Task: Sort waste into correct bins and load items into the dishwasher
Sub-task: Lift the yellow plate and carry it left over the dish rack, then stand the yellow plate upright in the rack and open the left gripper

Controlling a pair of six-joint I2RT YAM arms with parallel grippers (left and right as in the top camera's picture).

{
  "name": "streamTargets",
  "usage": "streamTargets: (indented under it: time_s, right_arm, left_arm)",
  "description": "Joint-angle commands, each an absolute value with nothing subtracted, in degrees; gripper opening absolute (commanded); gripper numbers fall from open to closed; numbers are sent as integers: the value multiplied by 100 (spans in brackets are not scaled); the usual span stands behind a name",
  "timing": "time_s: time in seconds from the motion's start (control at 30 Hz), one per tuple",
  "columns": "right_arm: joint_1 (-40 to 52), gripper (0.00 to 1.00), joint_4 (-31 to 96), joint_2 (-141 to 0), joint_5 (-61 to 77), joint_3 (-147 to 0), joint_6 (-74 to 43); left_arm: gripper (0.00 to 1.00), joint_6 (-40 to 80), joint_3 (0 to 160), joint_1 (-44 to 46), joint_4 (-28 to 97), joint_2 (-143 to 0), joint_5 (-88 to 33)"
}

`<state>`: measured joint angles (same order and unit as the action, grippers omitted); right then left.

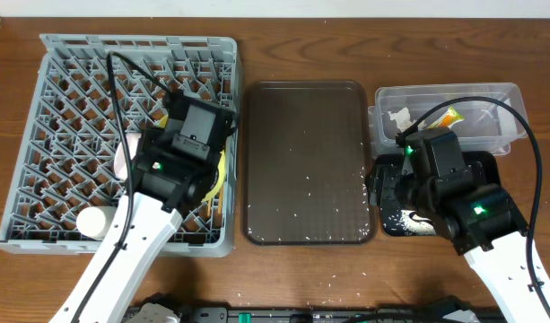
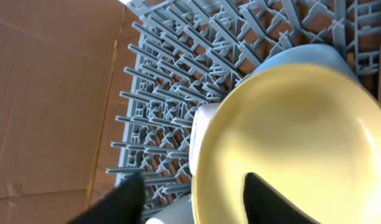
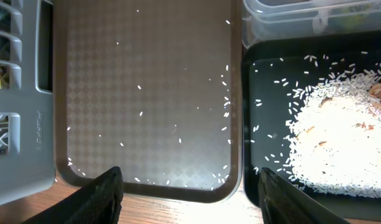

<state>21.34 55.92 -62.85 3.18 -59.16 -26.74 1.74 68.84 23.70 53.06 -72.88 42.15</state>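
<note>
The left gripper (image 2: 193,199), opening around the yellow plate (image 2: 289,143) in the right part of the grey dish rack (image 1: 68,117), should leave it upright between the pegs, while the right gripper (image 3: 187,190) waits apart over the black tray (image 3: 265,62).

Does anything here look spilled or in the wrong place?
Yes. Loose rice grains lie scattered over the brown tray, mostly near its right edge, and a few on the table in front, outside the black tray.
</note>
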Motion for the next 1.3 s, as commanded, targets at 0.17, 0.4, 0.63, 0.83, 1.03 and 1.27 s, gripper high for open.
streamTargets:
  time_s: [0.17,0.4,0.63,0.83,1.03,1.27]
  right_arm:
    - [2139,68,5594,-6289,259,-5946,-2740]
    - [2139,67,5640,-6289,263,-5946,-2742]
    - [2139,67,5664,-6289,263,-5946,-2742]
    - [2139,67,5684,-6289,261,-5946,-2740]
    - [2139,67,5677,-6292,259,-5946,-2740]
    - [2139,68,5655,-6292,259,-5946,-2740]
  left_arm:
    - [62,478,7041,2388,5332,-7030,4250]
    - [61,2001,7037,1984,5924,-6895,4226]
    - [62,2534,7019,381,6182,-6914,1966]
    - [61,1890,6853,-1315,6154,-6936,-633]
    - [59,1247,6471,-2318,6169,-7118,-2244]
    - [55,1223,5747,-2421,5664,-7411,-2569]
